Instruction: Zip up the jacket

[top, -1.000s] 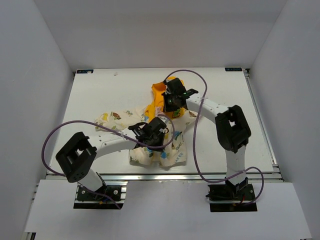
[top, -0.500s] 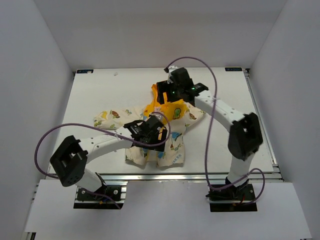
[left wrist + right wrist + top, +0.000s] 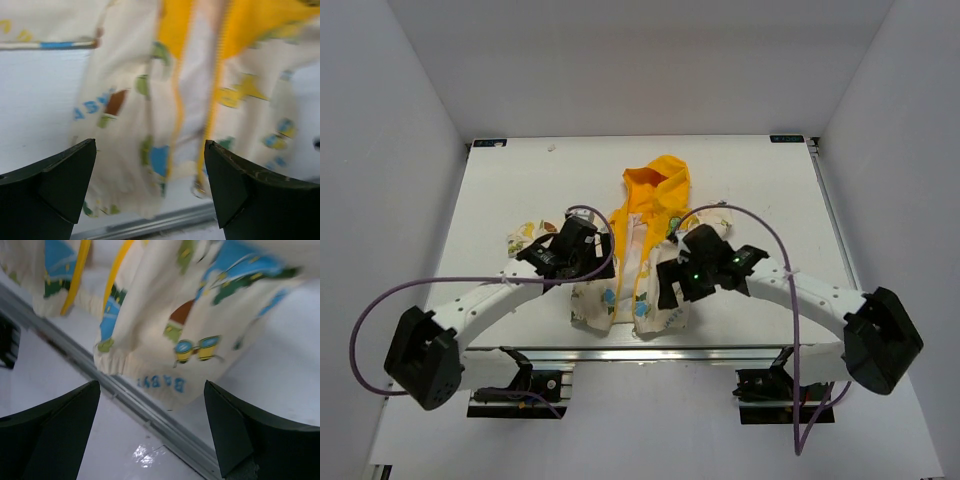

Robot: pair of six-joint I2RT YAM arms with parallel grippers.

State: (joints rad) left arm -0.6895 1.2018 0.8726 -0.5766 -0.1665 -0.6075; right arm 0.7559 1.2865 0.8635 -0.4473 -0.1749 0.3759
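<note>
The jacket [image 3: 655,185] lies flat on the white table, yellow hood at the far end and hem near the front edge. Its front stands open, with two yellow zipper strips [image 3: 214,95] running side by side and pale fabric between them. My left gripper [image 3: 586,256] hovers over the jacket's left side, open and holding nothing; in the left wrist view it [image 3: 150,145] looks down on the blurred hem. My right gripper [image 3: 668,284] hovers at the jacket's right lower part, open and holding nothing. In the right wrist view it [image 3: 151,385] is above the jacket's [image 3: 165,335] hem.
A metal rail [image 3: 150,415] runs along the table's front edge [image 3: 620,349], just below the hem. Purple cables [image 3: 740,212] loop over both arms. White walls enclose the table on three sides.
Both grippers opened and let go of the jacket. The right arm swung back from the hood to the hem's right; the left moved to the left side. The jacket now lies spread out.
</note>
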